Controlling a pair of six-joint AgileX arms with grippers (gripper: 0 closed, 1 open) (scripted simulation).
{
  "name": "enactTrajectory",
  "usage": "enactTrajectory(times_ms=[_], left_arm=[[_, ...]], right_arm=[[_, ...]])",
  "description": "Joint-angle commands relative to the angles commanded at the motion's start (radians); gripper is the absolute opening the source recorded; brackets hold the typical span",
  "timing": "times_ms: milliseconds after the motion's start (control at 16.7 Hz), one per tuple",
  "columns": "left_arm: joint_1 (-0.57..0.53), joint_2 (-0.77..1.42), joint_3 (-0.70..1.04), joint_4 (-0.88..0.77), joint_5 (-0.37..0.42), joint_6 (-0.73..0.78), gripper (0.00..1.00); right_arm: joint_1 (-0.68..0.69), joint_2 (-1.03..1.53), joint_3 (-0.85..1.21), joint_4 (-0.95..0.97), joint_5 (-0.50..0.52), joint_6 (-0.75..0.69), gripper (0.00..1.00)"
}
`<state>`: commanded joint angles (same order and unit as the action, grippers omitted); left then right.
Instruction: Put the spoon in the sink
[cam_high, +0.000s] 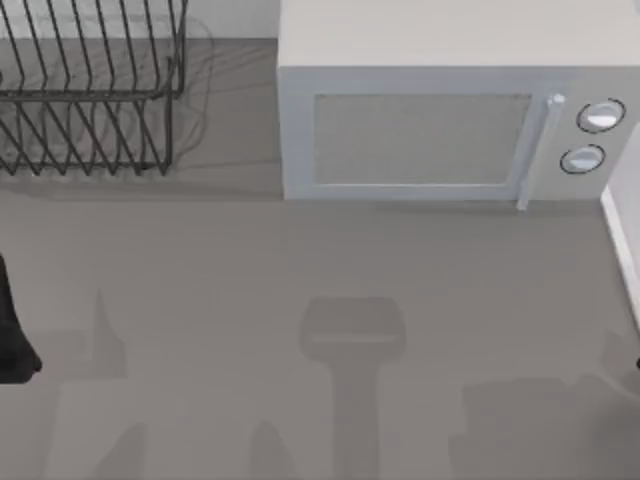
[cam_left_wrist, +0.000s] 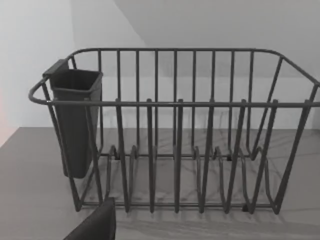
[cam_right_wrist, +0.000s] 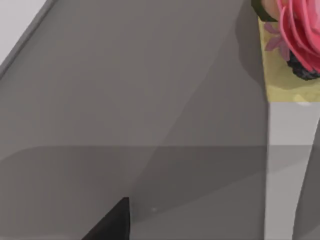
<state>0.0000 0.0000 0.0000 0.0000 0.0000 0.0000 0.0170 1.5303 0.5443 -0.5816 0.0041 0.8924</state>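
Top view coverage of the grey table (cam_high: 300, 260) offers no spoon and no sink to be located, so the task is judged barely begun. A wire dish rack (cam_high: 90, 90) and microwave (cam_high: 440, 120) are seen behind; neither gripper's state can be told.

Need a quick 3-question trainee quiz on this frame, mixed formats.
1. True or false: the microwave door is shut.
2. Multiple choice: the dark cup in the left wrist view hangs on A) the microwave handle, B) an end of the dish rack, C) the counter edge.
3. Fill in: in the top view, the rack stands to the ___ of the microwave.

Key: 1 true; 2 B; 3 left.
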Motion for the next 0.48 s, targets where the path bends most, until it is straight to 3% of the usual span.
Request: enactTrajectory(times_ms=[360, 480], left_arm=[[0.0, 0.0, 0.0, 0.0, 0.0, 0.0, 1.0], [0.0, 0.0, 0.0, 0.0, 0.0, 0.0, 1.0]], right_arm=[[0.0, 0.0, 0.0, 0.0, 0.0, 0.0, 0.0], [0.003, -0.068, 0.052, -0.106, 0.017, -0.003, 0.0]])
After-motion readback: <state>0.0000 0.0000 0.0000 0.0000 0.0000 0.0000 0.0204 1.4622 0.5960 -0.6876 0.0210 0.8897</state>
